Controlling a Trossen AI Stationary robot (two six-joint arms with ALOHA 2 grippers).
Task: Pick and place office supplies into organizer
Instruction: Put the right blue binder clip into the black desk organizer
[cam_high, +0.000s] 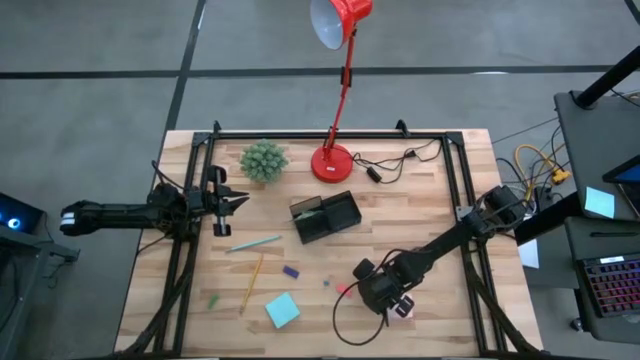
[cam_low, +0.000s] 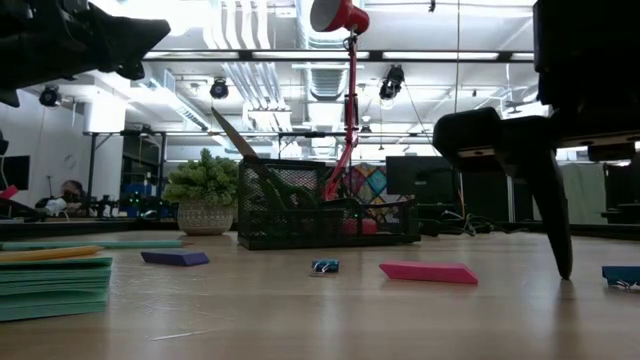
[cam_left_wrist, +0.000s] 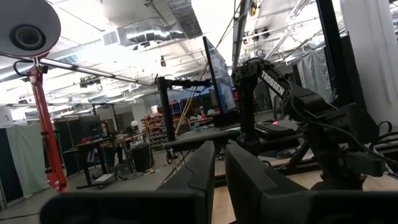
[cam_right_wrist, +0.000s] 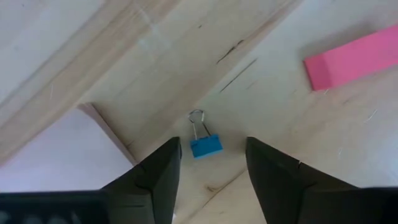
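The black organizer (cam_high: 325, 217) sits at the centre of the table (cam_high: 450, 330) in the high view, with the blue sticky pad (cam_high: 282, 310), yellow pencil (cam_high: 251, 283), pale green pen (cam_high: 254, 243) and purple eraser (cam_high: 291, 271) scattered to its lower left. In the lower right of centre, the right gripper (cam_right_wrist: 209, 167) hangs with jaws apart over a small blue binder clip (cam_right_wrist: 205, 145), a pink eraser (cam_right_wrist: 354, 56) nearby. The left gripper (cam_left_wrist: 219, 163) waits at the left edge, jaws closed on nothing.
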